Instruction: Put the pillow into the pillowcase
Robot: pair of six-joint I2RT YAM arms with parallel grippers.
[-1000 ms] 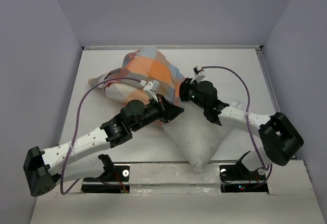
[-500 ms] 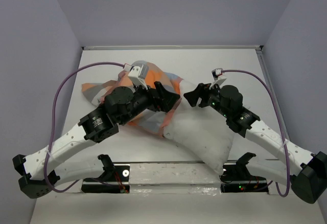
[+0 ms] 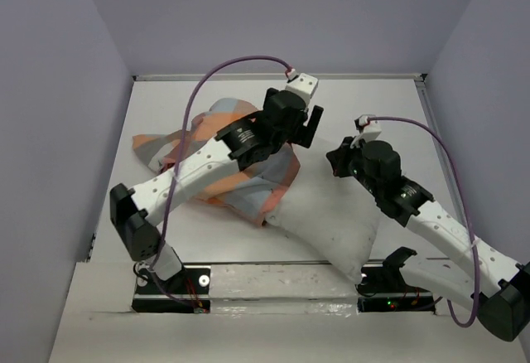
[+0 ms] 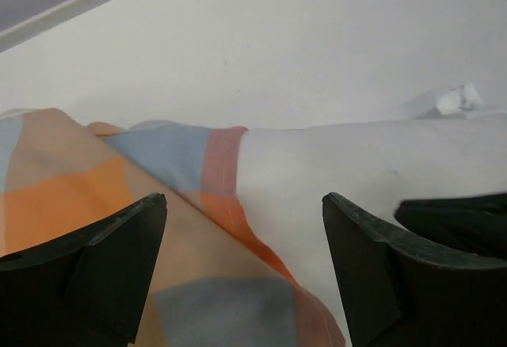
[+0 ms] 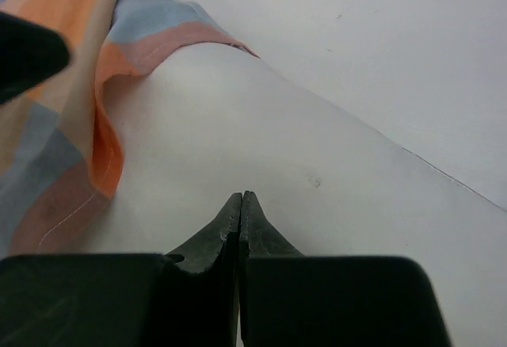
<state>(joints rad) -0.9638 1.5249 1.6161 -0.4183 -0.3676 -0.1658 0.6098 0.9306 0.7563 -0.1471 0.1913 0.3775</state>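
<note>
The white pillow lies diagonally on the table, its far end tucked under the checked orange, blue and grey pillowcase. My left gripper hangs open over the case's right edge. In the left wrist view the open gripper straddles the hem of the pillowcase where it meets the pillow. My right gripper is shut with nothing between its fingers. In the right wrist view its closed tip points at the bare pillow, with the pillowcase to the left.
The table's raised white back rim and purple-grey walls enclose the work area. Purple cables loop over both arms. A small tag pokes out at the pillow's far edge. A bare strip of table lies right of the pillow.
My left arm has swung up and back over the pillowcase, and its gripper has opened and let the cloth go. My right gripper opened briefly and is now shut, shifted a little right.
</note>
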